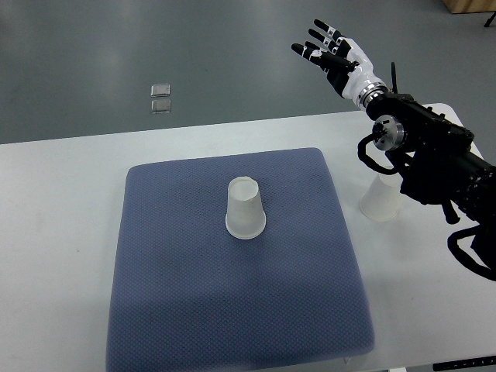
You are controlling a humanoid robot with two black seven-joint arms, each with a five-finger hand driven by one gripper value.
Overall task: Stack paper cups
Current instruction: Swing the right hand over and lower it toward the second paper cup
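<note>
The mat [232, 279] at the frame's centre looks like blue-grey cloth with a fine dimpled weave, matt. The table [62, 232] beneath is smooth, pale and faintly sheened. The 2 cups, one at centre [246, 208] and one at right [380, 201], look opaque white and smooth. The right hand [335, 56], upper right, is glossy black-and-white plastic with a metal wrist ring.

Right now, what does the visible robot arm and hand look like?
Only the right hand shows: white shell, black fingers with small white patches. A silver ring joins it to a bulky black forearm carrying a round silver fitting and looping black cables.
</note>
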